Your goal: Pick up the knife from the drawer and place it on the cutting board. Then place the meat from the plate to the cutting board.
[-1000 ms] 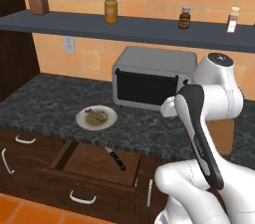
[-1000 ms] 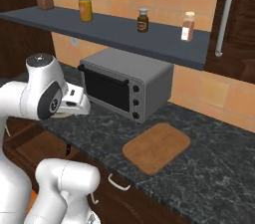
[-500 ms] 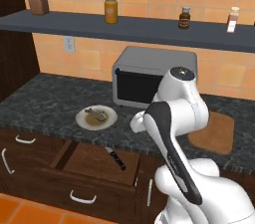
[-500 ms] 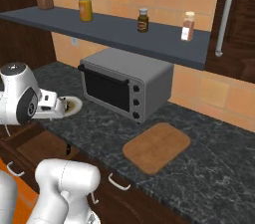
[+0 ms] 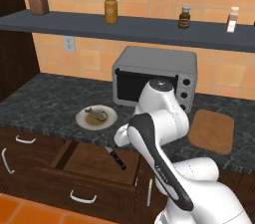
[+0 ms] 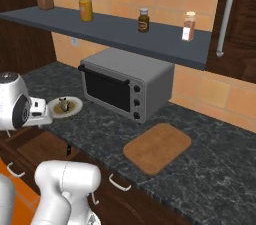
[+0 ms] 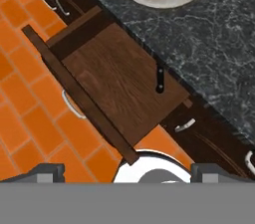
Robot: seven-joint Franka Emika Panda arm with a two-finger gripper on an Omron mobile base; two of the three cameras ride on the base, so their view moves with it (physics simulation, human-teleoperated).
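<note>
Gripper: its two dark tips (image 7: 127,173) rise at the bottom corners of the hand view, set wide apart with nothing between them; it hangs high above the open drawer and touches nothing.
Arm: the white arm (image 5: 157,133) bends over the counter's front edge in the left base view and hides part of the toaster oven's lower front.
Drawer: the drawer (image 7: 112,86) is pulled out below the counter edge; its brown wooden floor is bare apart from the knife, and the silver handle (image 7: 72,106) sits on its front panel.
Knife: the knife (image 7: 160,78) lies flat on the drawer floor near the counter-side end, black handle visible, blade tucked toward the counter edge; the left base view shows it too (image 5: 117,158).
Counter: dark speckled stone counter (image 6: 210,174) runs above the drawer.
Plate: the plate (image 5: 84,121) rests on the counter just behind the open drawer.
Meat: the meat (image 5: 97,115) lies on the plate's brownish centre.
Cutting board: the cutting board (image 6: 157,148) lies flat and bare on the counter, well apart from the plate, on the far side of the toaster oven.
Toaster oven: grey toaster oven (image 6: 127,89) stands against the tiled wall between plate and board.
Shelf: a dark shelf (image 6: 120,31) above carries four jars and bottles.
</note>
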